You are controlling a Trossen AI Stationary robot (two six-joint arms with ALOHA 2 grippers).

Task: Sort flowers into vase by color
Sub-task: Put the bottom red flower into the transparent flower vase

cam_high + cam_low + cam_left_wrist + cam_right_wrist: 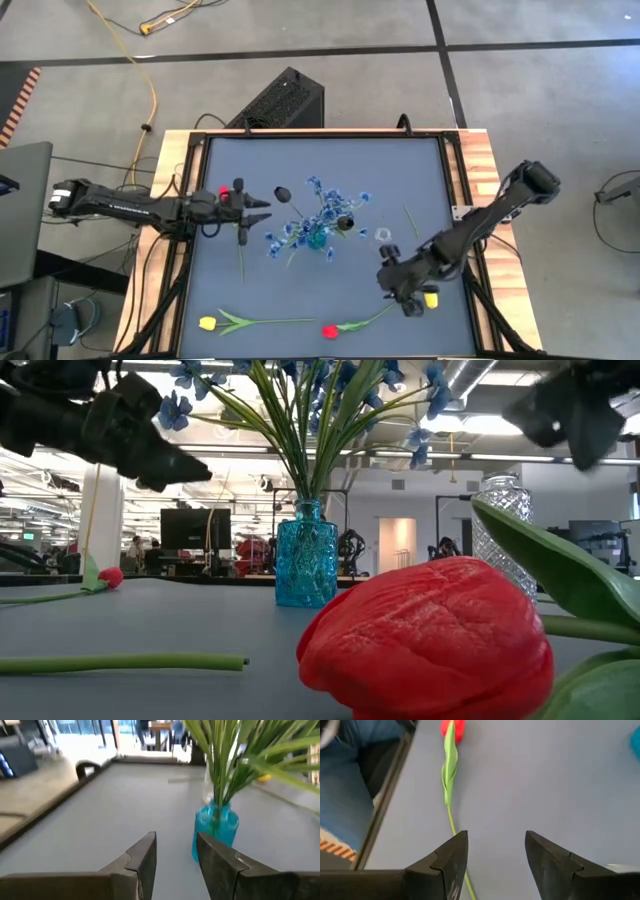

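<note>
Blue blossoms point(320, 212) fan out of a faceted teal glass vase point(317, 238) mid-table, a clear cut-glass vase point(384, 235) just beside it; left gripper point(262, 209) hangs near the vase, fingers parted and holding nothing; right gripper point(408, 304) hovers with jaws apart by the near right edge over the smooth grey mat point(300, 290); red tulip point(329, 331) and yellow tulip point(207, 323) lie along the near edge.
</note>
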